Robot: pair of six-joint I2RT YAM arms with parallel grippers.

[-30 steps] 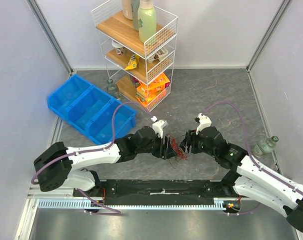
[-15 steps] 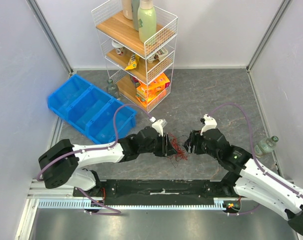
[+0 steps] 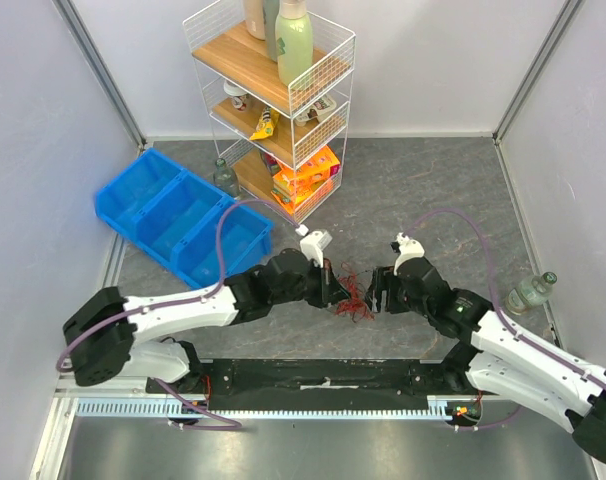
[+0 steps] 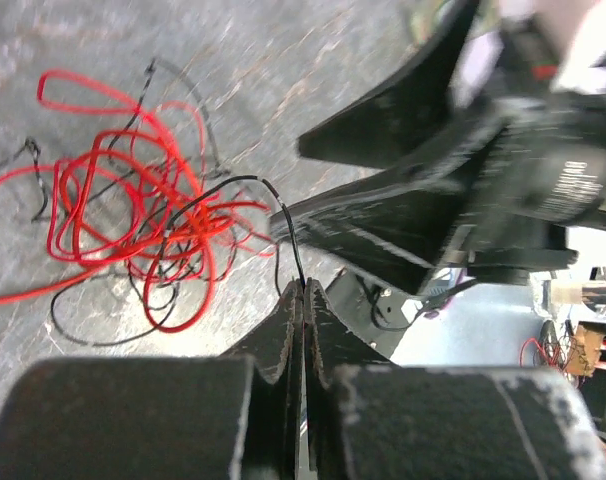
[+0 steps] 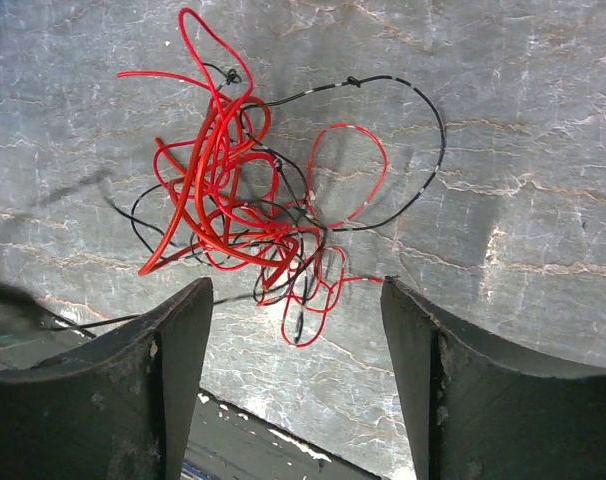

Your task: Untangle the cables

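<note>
The left gripper (image 4: 303, 292) is pinched fully closed at the lower centre of its wrist view. A single black strand (image 4: 283, 215) runs up out of the seam between its fingers and curves left into the cables (image 4: 133, 215), so it appears to have that one wire nipped. The right gripper (image 5: 295, 295) is spread wide and grips nothing. In its wrist view its two dark fingers frame the bottom edge, and the tangle lies on the grey table (image 5: 543, 150), filling the upper left and centre of the frame. In the overhead view the red and black knot sits at lower centre, between the two grippers. These wires look very thin, light and limp. They should follow any pull with almost no resistance, drag the whole clump along rather than separate, and slip out of a loose pinch. The red loops are bunched tightly in the middle, so the better hold is probably an outlying piece. The large black loop (image 5: 442, 140) at the right of the right wrist view would suit, pulled slowly away from the left grip.
</note>
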